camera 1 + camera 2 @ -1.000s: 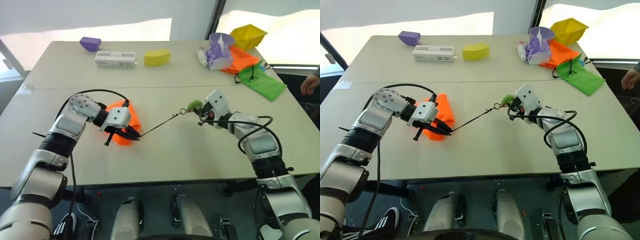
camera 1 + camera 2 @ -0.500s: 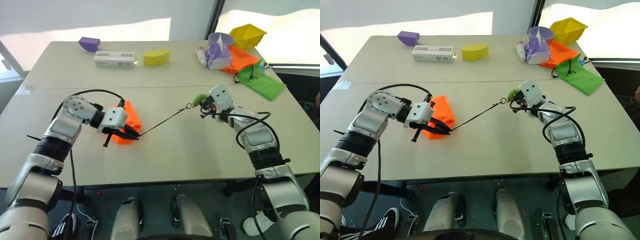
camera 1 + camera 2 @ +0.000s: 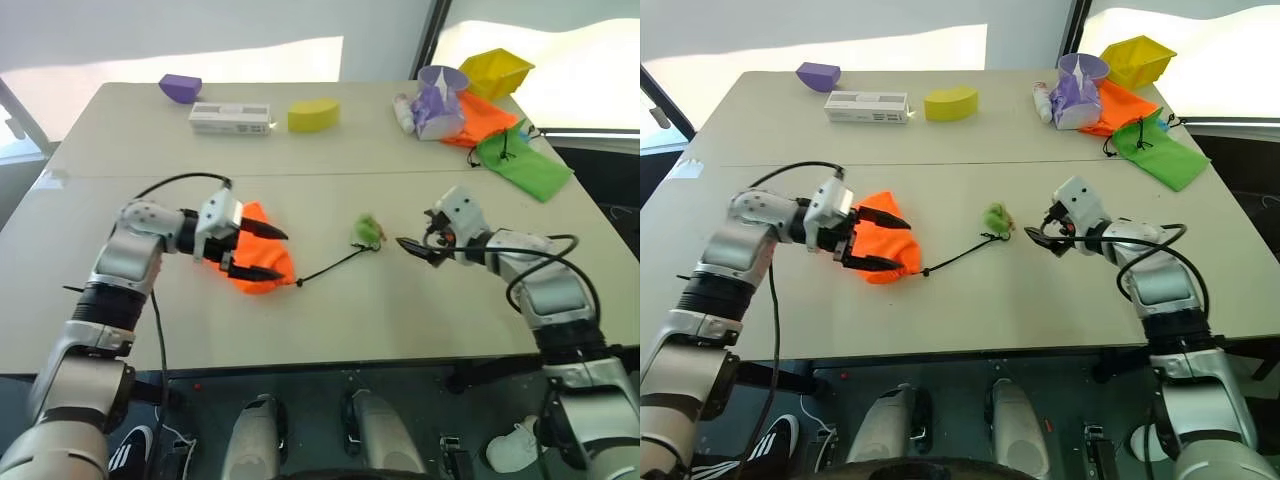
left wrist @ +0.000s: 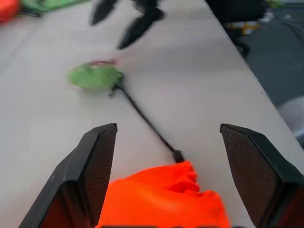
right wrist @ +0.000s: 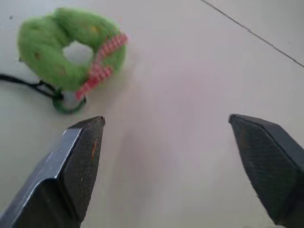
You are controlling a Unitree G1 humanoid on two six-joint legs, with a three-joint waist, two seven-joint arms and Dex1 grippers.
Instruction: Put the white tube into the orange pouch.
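Both grippers, left (image 3: pixel 872 238) and right (image 3: pixel 1041 238), spread empty, orange pouch (image 3: pixel 885 252) cinched, cord slack, task looks done.

Two orange pouches (image 3: pixel 885 250) (image 3: pixel 1125 105), one green pouch (image 3: pixel 1160 150), one white box (image 3: pixel 866 106) behind the near pouch, one yellow wedge (image 3: pixel 951 102), one purple block (image 3: pixel 818 74).

Orange pouch (image 3: pixel 883 252) on beige table (image 3: pixel 970 290)
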